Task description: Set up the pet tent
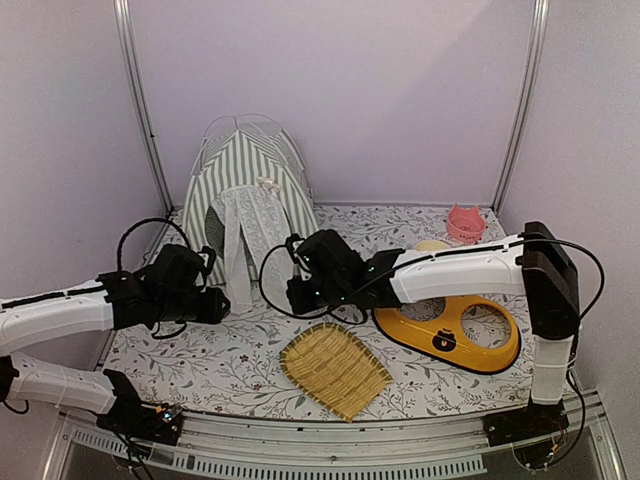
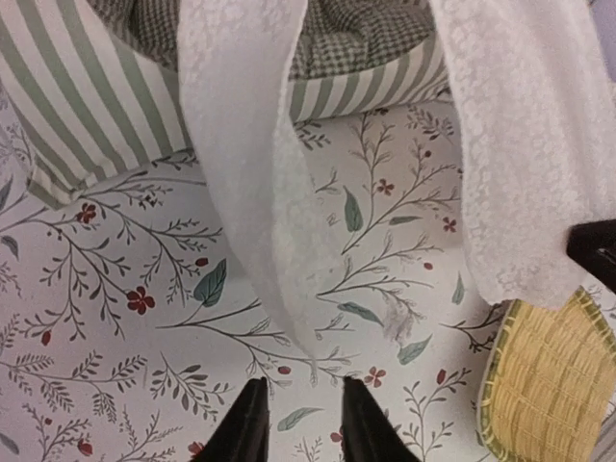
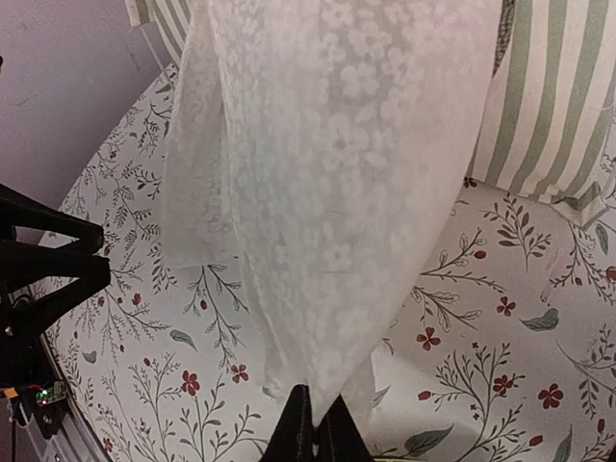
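Observation:
The pet tent [image 1: 250, 170] stands upright at the back left, grey-green and white striped, with a white lace door curtain [image 1: 245, 235] hanging in two strips. My right gripper [image 3: 316, 412] is shut on the lower tip of one lace strip [image 3: 337, 173] and holds it pulled out from the striped wall [image 3: 549, 106]. My left gripper [image 2: 303, 390] is open and empty well above the floral mat, its jaws a little short of the tip of the other lace strip [image 2: 250, 144]. A checked cushion [image 2: 356, 34] shows inside the tent door.
A woven bamboo tray [image 1: 335, 368] lies at the front centre and shows in the left wrist view [image 2: 549, 385]. A yellow feeding stand [image 1: 450, 330] lies at the right. A pink cup [image 1: 465, 222] stands at the back right. Walls enclose the floral mat [image 1: 220, 365].

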